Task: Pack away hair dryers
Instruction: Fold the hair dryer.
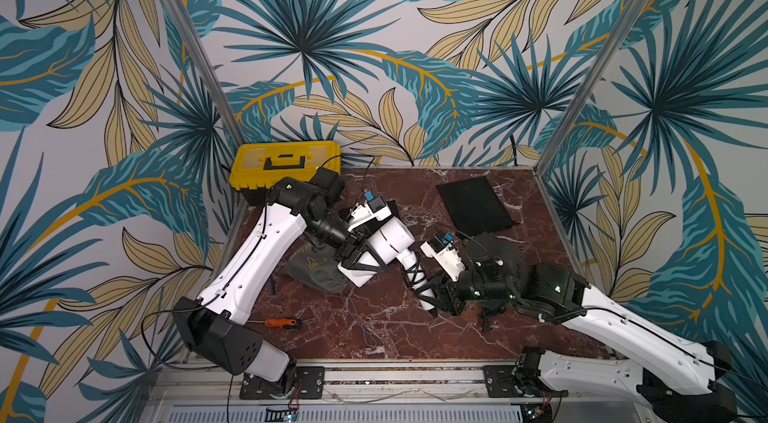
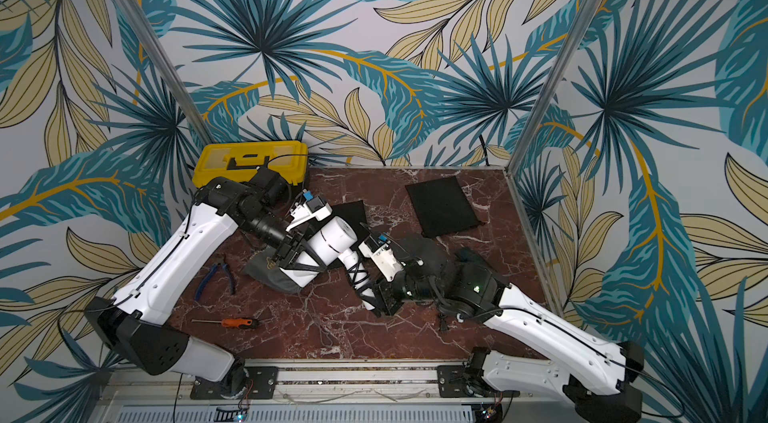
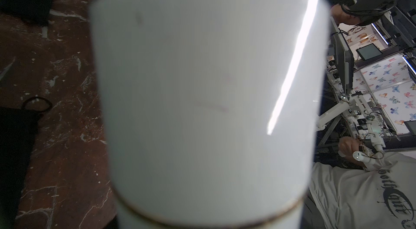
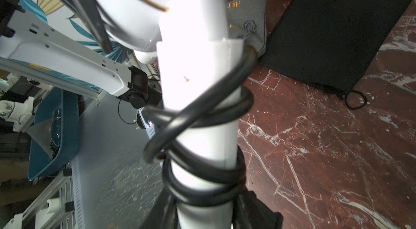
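A white hair dryer (image 1: 392, 240) hangs above the marble table between both arms, and a black cord (image 4: 202, 108) is wound round its handle. My left gripper (image 1: 370, 265) is shut on the wide barrel, which fills the left wrist view (image 3: 207, 81) and hides the jaws there. My right gripper (image 1: 430, 296) is shut on the lower end of the handle (image 4: 198, 81), with a dark finger on each side. A grey drawstring pouch (image 1: 316, 271) with gold lettering lies on the table under the dryer.
A flat black pouch (image 1: 473, 205) lies at the back right, and another (image 2: 353, 211) lies by the left wrist. A yellow toolbox (image 1: 286, 163) stands at the back left. An orange-handled screwdriver (image 1: 282, 322) and blue pliers (image 2: 216, 275) lie at the front left.
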### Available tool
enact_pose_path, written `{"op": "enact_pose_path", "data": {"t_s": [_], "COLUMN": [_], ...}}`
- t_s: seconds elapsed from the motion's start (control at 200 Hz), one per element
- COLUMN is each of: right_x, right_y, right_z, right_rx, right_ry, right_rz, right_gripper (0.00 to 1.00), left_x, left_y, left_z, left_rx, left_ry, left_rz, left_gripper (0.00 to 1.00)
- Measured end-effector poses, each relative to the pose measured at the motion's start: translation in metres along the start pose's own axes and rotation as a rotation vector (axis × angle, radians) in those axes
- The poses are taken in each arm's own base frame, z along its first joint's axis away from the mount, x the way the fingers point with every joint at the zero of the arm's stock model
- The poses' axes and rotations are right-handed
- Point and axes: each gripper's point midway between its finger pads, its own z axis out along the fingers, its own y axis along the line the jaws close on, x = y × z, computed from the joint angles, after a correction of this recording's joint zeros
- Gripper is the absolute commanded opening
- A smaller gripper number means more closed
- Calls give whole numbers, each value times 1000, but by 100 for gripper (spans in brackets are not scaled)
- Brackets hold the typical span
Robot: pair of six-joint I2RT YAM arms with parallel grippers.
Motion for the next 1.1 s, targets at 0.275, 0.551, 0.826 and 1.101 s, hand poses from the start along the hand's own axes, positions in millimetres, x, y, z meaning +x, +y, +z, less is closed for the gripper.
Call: {"op": "enact_pose_path", "data": {"t_s": [0.275,0.551,0.826,1.101], "right_x": [-37,-62,-104,-116], "right_y": [9,5,5,-12], "right_z": [36,63,72,93], "right_rx": [-104,-100,-138,-120], "right_ry": [-172,-252,-441,-493], "right_rz": [145,230,317,360], "right_gripper": [0,0,0,14], "left_x": [-18,-23,-39,-42], "left_y": [8,26,37,64], "left_z": [-17,-30,-39,-50], "left_rx": [-42,-153,-188,-247], "left_ry": [-64,-112,-258,-302], "left_rz": [28,29,17,-53], "left_gripper": [0,0,0,0]}}
